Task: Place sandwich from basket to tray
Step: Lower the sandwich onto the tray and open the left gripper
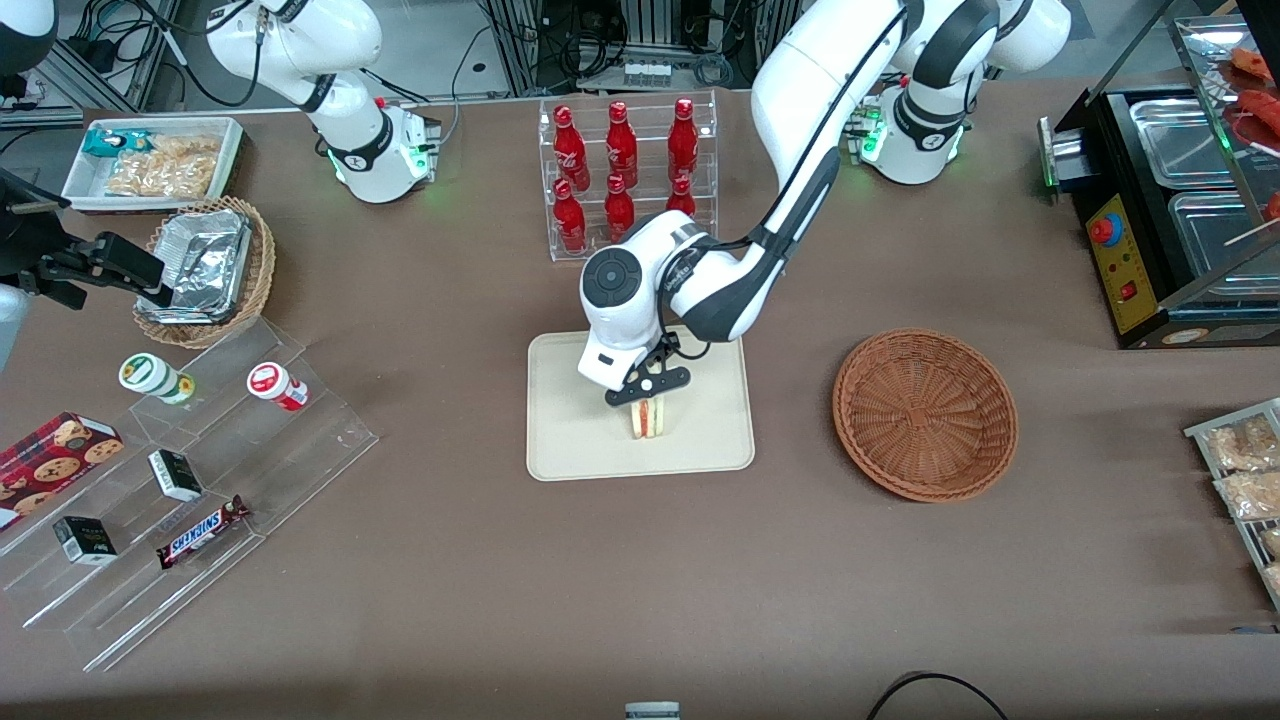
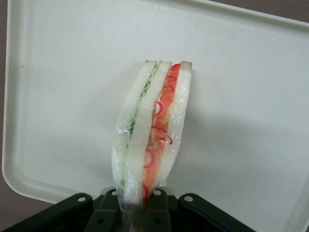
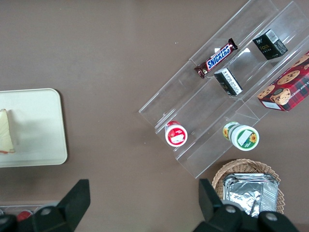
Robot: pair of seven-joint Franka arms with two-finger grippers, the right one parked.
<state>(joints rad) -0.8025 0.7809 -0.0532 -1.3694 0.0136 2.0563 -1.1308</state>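
Observation:
My gripper [image 1: 648, 397] is shut on the sandwich [image 1: 650, 418], a wedge of pale bread with red and green filling, pinching it by one end. The wedge hangs upright over the middle of the cream tray [image 1: 570, 440], and I cannot tell whether it touches the surface. In the left wrist view the sandwich [image 2: 149, 130] juts out from between the black fingers [image 2: 166, 210] of the gripper [image 2: 137, 212], with the tray [image 2: 251, 96] under it. The reddish-brown basket [image 1: 925, 412] lies empty beside the tray, toward the working arm's end of the table.
A clear rack of red bottles [image 1: 625, 175] stands farther from the front camera than the tray, close to my arm. A stepped acrylic shelf [image 1: 190, 480] with snacks and a tan wicker basket holding foil [image 1: 205, 270] lie toward the parked arm's end. A black food warmer [image 1: 1170, 210] sits toward the working arm's end.

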